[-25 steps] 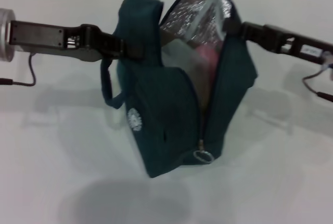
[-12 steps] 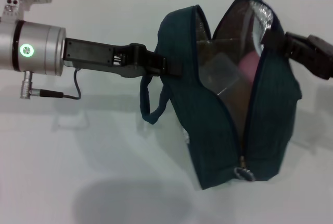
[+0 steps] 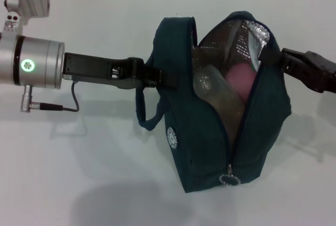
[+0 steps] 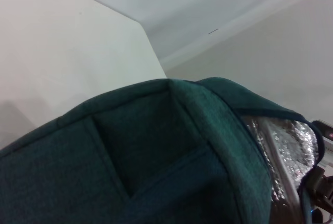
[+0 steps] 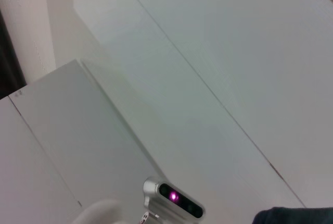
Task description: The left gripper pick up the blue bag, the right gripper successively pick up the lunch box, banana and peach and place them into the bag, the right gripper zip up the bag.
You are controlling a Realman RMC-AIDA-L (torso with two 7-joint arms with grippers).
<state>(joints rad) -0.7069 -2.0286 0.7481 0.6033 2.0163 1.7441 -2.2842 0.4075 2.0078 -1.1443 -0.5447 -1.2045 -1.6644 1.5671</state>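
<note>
Looking, head view: I see one blue bag (image 3: 210, 131) on the table (image 3: 79, 173), mouth open toward 12 o'clock; one peach (image 3: 240, 78) and one lunch box (image 3: 223, 97) inside; no banana visible.
Grippers: left gripper (image 3: 157, 76) clamps the bag's 9 o'clock wall; right gripper (image 3: 273, 58) clamps the 3 o'clock rim.
Left wrist view: bag fabric (image 4: 156, 156), foil lining (image 4: 283, 146).
Right wrist view: a bag corner (image 5: 294, 216) and the other arm's camera.
Risk: I judge releasing the rim could collapse the mouth, jamming the zipper pull (image 3: 229, 177).

Even overhead light is washing the white surface (image 3: 79, 173); a soft shadow is pooling at seven o'clock, and foil lining (image 3: 239, 39) is glinting.
</note>
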